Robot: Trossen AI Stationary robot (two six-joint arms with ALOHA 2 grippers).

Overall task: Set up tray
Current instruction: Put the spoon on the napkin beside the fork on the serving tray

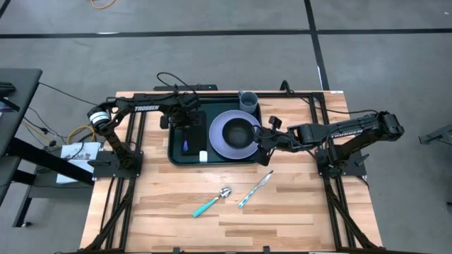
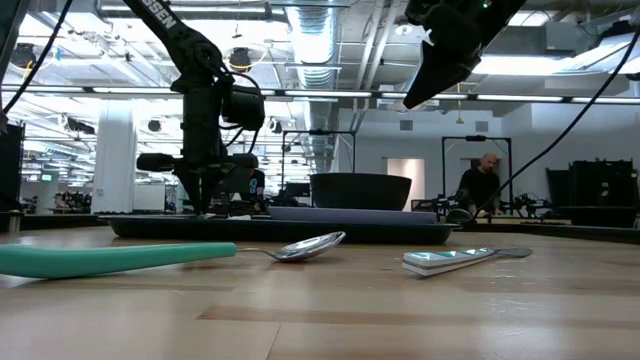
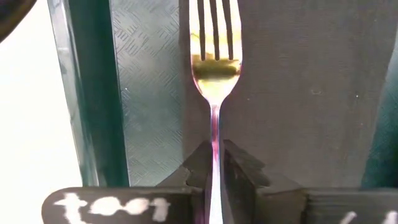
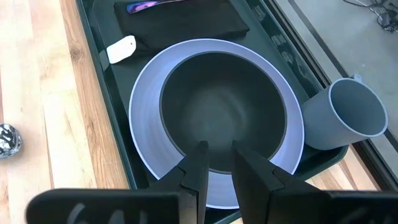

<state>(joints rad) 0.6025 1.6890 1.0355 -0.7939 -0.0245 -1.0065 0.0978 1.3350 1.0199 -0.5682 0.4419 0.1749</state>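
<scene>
The dark green tray (image 1: 174, 152) holds a lavender plate (image 1: 220, 141) with a dark bowl (image 1: 240, 132) on it. A grey-blue cup (image 1: 247, 101) stands at the tray's far right corner. A black napkin (image 1: 195, 141) lies flat on its left part. A fork (image 3: 214, 68) lies on the napkin, its purple handle end (image 1: 186, 146) toward the near edge. My left gripper (image 1: 185, 128) points down over the napkin, shut on the fork. My right gripper (image 1: 259, 138) hangs above the plate's right rim, slightly open, with nothing between its fingers (image 4: 198, 171). My left gripper pinches the fork's thin handle just behind the neck (image 3: 215, 140) between its two fingers. The fingers come from above, pointing down, and stand across the handle. The fork lies flat on the black napkin (image 3: 298, 93), tines up in the picture.
A teal-handled spoon (image 1: 212, 202) and a teal-handled knife (image 1: 254, 189) lie on the wooden table in front of the tray. A small white tag (image 1: 203, 156) sits in the tray's near part. A person (image 2: 485, 185) stands in the room far behind the table.
</scene>
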